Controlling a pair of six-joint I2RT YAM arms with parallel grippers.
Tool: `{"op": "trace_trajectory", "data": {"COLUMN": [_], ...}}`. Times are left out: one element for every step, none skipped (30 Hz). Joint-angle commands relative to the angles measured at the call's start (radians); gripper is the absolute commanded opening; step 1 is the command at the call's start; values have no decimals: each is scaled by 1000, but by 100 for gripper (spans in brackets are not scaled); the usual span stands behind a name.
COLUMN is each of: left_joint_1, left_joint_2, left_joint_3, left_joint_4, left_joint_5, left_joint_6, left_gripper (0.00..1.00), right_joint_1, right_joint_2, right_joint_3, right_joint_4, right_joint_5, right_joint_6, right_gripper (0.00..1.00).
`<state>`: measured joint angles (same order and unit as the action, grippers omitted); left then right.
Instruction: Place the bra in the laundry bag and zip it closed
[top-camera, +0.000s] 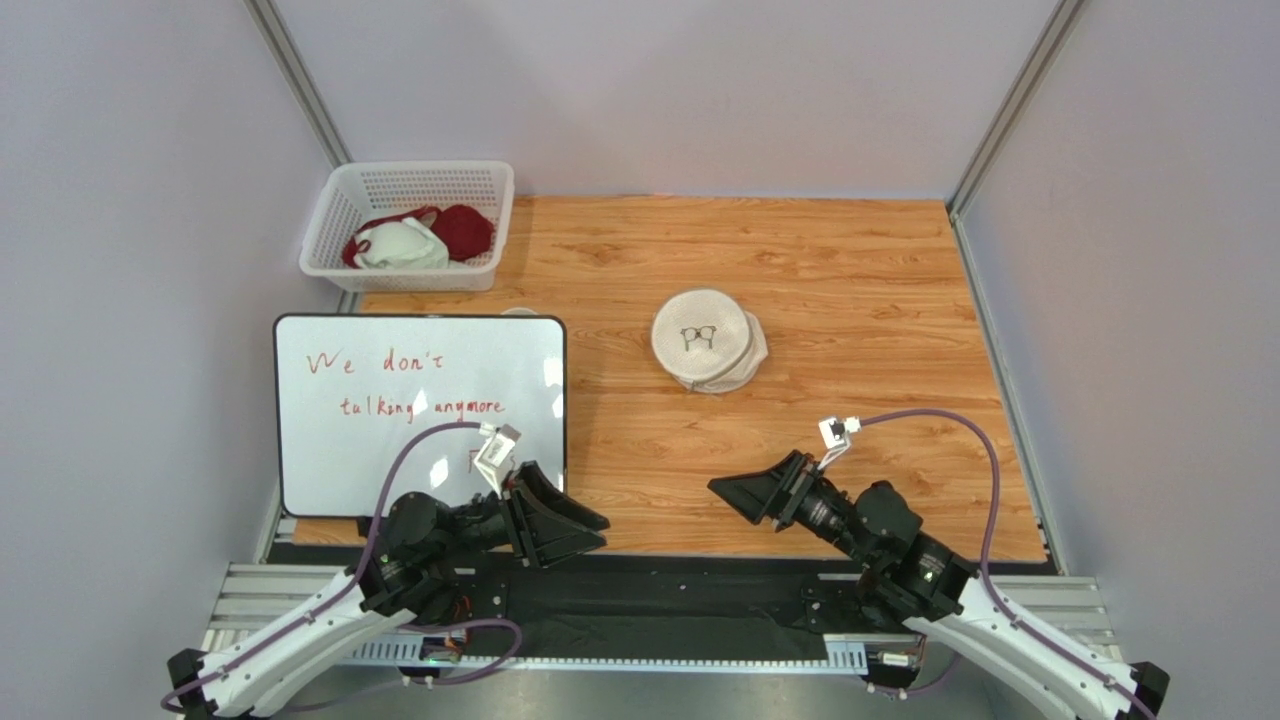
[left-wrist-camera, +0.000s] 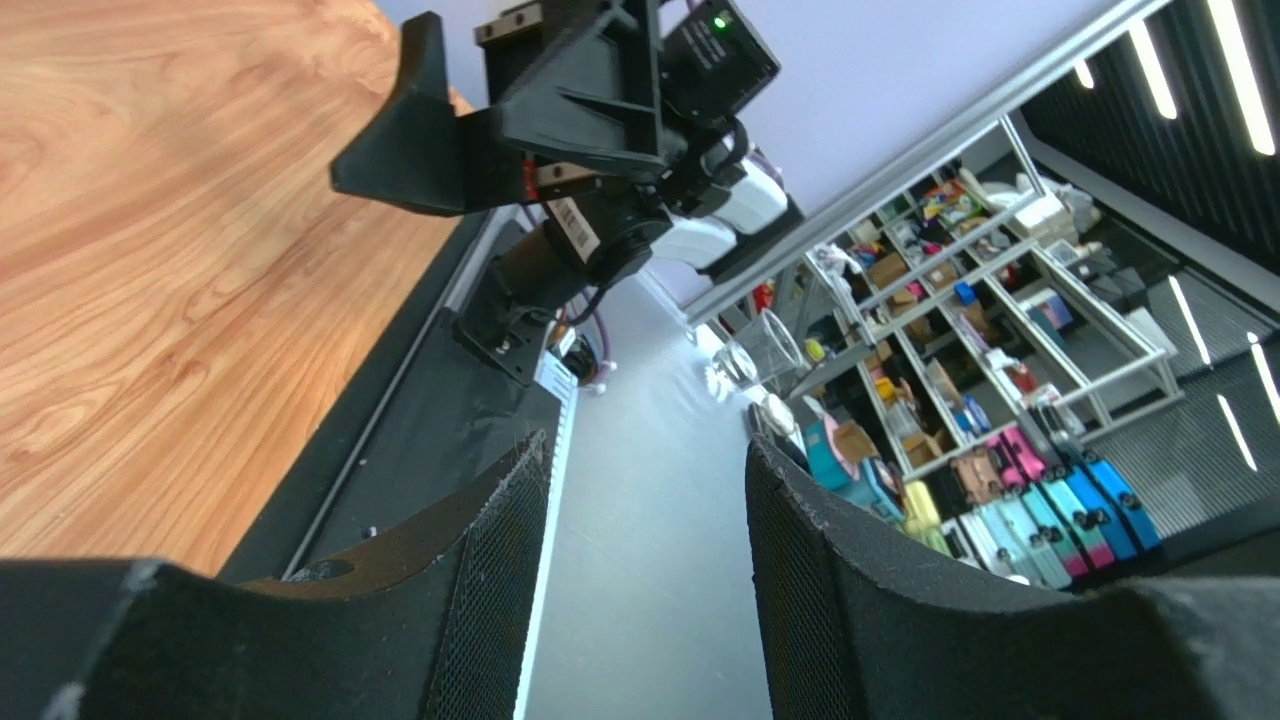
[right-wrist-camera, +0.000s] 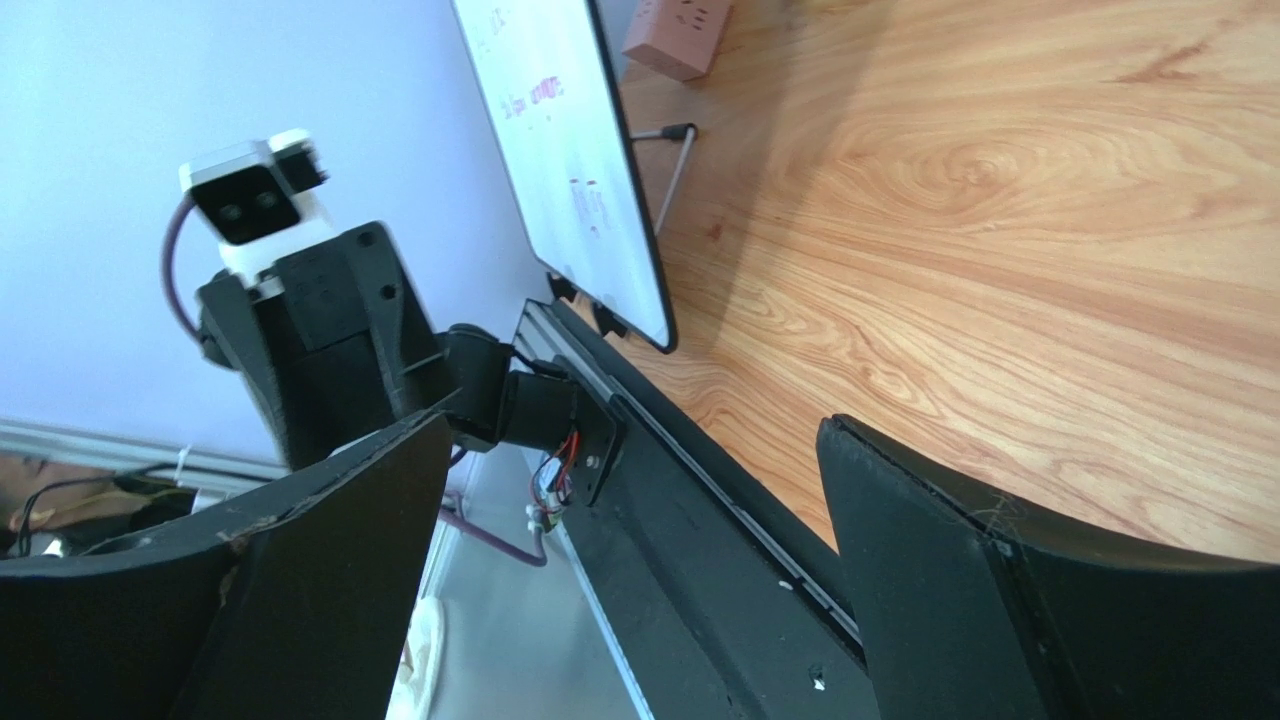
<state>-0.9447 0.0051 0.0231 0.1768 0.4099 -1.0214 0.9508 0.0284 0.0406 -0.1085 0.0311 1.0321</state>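
Laundry bag: the laundry bag (top-camera: 706, 339) lay mid-surface, slightly far of centre, its face with the small black bra drawing turned up; a second rounded half showed offset beneath it on the right.
Left pincer: the left pincer (top-camera: 583, 528) hung at the near edge, pointing right, jaws partly apart with nothing between them.
Right pincer: the right pincer (top-camera: 736, 500) hung at the near edge, pointing left toward the other, jaws spread wide and holding nothing.
Gap to the bag: both pincers sat well apart from the bag, on its near side.
Surface: wood-grain surface (top-camera: 872, 300), walled by pale panels.
Whiteboard: a whiteboard (top-camera: 421, 413) with red handwriting stood propped at the near left, just far of the left pincer and left of the bag.
Basket: a white lattice basket (top-camera: 343, 225) sat in the far left corner, holding a dark red garment (top-camera: 463, 228) and a white garment (top-camera: 403, 248).
Socket block: a pinkish socket block (right-wrist-camera: 676, 30) lay just behind the whiteboard.
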Motion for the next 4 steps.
{"op": "trace_trajectory", "data": {"left_joint_1": [-14, -25, -31, -38], "left_joint_2": [-134, -131, -134, -136], "left_joint_3": [-126, -126, -126, -124], "left_joint_4": [33, 21, 10, -3], "left_joint_5": [35, 32, 24, 17], "left_joint_6": [-19, -17, -8, -3], "left_gripper": [57, 57, 57, 57], "right_joint_1": [6, 6, 6, 6], "right_joint_2": [39, 38, 22, 15], "right_joint_3": [-122, -122, -122, -120], "right_joint_4": [18, 17, 15, 15], "right_joint_5": [79, 84, 85, 87], "right_joint_6": [37, 33, 25, 17], "right_gripper": [100, 100, 100, 100]}}
